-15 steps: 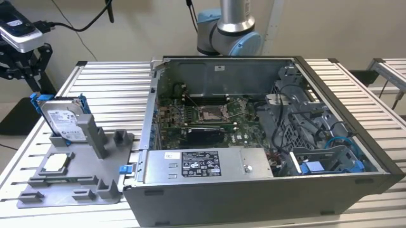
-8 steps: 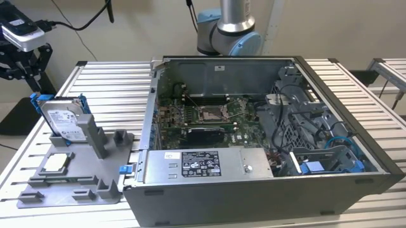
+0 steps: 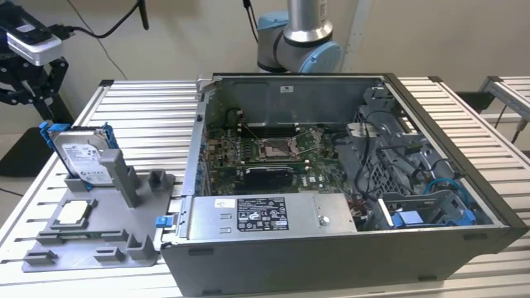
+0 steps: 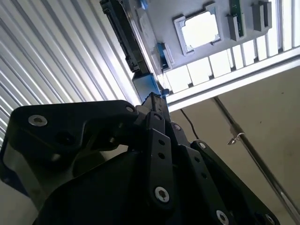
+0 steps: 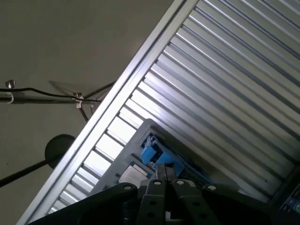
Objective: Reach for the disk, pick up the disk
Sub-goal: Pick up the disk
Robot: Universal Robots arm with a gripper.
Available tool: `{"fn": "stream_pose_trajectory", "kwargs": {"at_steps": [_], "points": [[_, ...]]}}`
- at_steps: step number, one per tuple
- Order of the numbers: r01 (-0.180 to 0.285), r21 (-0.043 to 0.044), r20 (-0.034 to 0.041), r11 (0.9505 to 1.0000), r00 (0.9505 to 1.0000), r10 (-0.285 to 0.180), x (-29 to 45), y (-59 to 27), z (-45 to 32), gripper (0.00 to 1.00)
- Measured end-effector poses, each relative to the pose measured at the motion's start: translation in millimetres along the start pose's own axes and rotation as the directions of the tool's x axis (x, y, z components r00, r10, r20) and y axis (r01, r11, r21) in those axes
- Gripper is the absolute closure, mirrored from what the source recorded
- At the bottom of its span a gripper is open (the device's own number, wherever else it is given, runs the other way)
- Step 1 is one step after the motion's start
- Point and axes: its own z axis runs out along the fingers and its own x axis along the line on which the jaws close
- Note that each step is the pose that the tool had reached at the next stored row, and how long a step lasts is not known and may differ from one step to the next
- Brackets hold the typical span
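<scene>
I am hovering the black gripper [image 5: 164, 174], fingers closed on nothing, near the silver metal, blue-framed rectangular disk [image 3: 83, 155], which is standing upright in a grey plastic holder [image 3: 99, 242], probably exposing its top edge for grasping.

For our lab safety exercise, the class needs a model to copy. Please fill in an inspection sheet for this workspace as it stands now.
Surface: slatted metal table, carrying the case and the fixture.
Job's things: disk standing upright in the grey fixture, not lifted.
Clutter: open computer case; small square chip lying flat in the fixture.
Grippers: gripper close to the disk's blue bracket; contact cannot be told.
Cables: black cable near the gripper; blue cables inside the case.
Surroundings: pale wall; robot base behind the case; another slatted table at the exterior view's right.
</scene>
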Motion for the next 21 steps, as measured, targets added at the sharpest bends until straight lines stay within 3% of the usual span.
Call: {"fn": "stream_pose_trajectory", "kwargs": {"at_steps": [5, 10, 16, 21], "points": [[0.078, 0.0003, -0.0025, 0.997, 0.997, -0.077, 0.0, -0.1, 0.0, 1.0], [0.16, 0.0, -0.0055, 0.9872, 0.9872, -0.16, 0.0, -0.1, 0.0, 1.0], [0.179, -0.0001, -0.0062, 0.9839, 0.9839, -0.179, 0.0, -0.1, 0.0, 1.0], [0.242, 0.0006, -0.0076, 0.9703, 0.9703, -0.242, -0.1, -0.1, 0.0, 1.0]]}}
